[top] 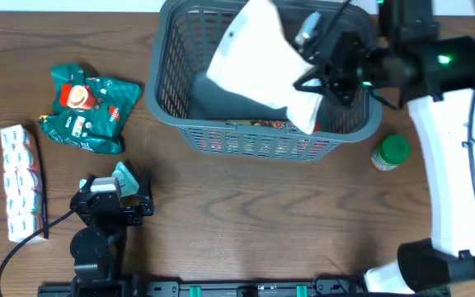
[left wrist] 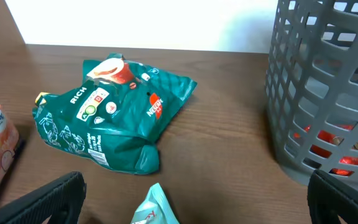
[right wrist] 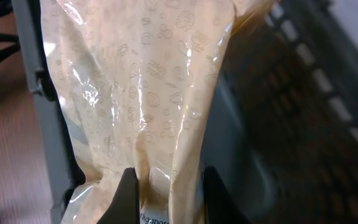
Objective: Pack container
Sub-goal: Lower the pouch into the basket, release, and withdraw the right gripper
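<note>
While I watch the right wrist feed, the right gripper (right wrist: 169, 194) is clamped on the lower edge of a pale printed bag (right wrist: 142, 93). Both dark fingers (right wrist: 127, 194) pinch the crinkled plastic between them. From overhead the bag hangs tilted over the container (top: 258, 142), its upper end above the far rim and its lower end over the near rim, right of the middle.

The container is a large dark grey basket with slotted walls. It sits at the far middle of the table, and red packaging shows through the slots of its near wall. Just outside its right near corner stands a small jar with a green lid (top: 391, 153), close to the white right arm.

On my left wrist feed the left gripper (left wrist: 196, 202) stands with its jaws wide apart, low at the near left of the table. A small teal packet (left wrist: 157, 210) pokes up between them, and I see neither finger touching it. Ahead of it lies a crumpled green pouch (left wrist: 114, 112), well apart from the container's wall to the right. At the far left edge lies a white and pink multipack (top: 19, 181), beside the green pouch and apart from it.
</note>
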Robot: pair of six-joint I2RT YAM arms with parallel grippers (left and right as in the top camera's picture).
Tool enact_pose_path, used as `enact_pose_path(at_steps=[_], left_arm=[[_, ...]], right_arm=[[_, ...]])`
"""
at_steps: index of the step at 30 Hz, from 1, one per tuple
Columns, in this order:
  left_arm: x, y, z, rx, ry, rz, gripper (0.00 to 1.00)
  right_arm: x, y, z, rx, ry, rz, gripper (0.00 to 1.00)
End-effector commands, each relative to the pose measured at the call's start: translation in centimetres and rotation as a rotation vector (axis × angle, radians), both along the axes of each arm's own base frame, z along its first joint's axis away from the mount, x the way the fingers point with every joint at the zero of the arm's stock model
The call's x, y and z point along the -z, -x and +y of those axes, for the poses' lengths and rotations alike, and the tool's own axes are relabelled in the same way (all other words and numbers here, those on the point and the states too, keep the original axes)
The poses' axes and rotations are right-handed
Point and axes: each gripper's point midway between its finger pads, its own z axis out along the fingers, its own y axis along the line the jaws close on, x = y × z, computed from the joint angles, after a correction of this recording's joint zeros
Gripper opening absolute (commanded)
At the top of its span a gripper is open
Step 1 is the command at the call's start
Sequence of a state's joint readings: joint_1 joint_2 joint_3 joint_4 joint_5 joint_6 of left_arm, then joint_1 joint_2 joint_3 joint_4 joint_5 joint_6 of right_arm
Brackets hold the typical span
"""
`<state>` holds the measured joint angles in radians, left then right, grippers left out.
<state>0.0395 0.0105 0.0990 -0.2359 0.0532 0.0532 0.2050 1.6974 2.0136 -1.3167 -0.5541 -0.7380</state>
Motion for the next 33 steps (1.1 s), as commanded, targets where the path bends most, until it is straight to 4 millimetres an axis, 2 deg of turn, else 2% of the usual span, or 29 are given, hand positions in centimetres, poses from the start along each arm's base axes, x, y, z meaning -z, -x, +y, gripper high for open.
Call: enact_pose_path(at_steps=[1,9,12,20,29,33], left_arm=[[1.2,0.0,-0.1,0.009,-0.006,0.025,0.99],[1.2,0.0,-0.1,0.009,-0.006,0.025,0.99],[1.2,0.0,-0.1,0.009,-0.006,0.025,0.98],[1.2,0.0,-0.1,0.009,-0.006,0.025,0.99],[1.2,0.0,-0.1,0.009,-0.006,0.025,0.99],[1.2,0.0,-0.1,0.009,-0.006,0.025,0.99]], right_arm=[[1.7,-0.4,1.3,-0.045,0.007,0.038,0.01],[5.9,-2.1,1.9,-0.05,0.033,0.143,0.01],[6.8,-2.5,2.0,-0.05,0.037,0.163,0.01],[8.3,-3.6,2.3,-0.05,0.041,0.178,0.01],[9.7,-4.0,2.4,-0.051,0.048,0.211,0.01],[11.0,-4.0,2.7,-0.057,0.057,0.246,0.01]])
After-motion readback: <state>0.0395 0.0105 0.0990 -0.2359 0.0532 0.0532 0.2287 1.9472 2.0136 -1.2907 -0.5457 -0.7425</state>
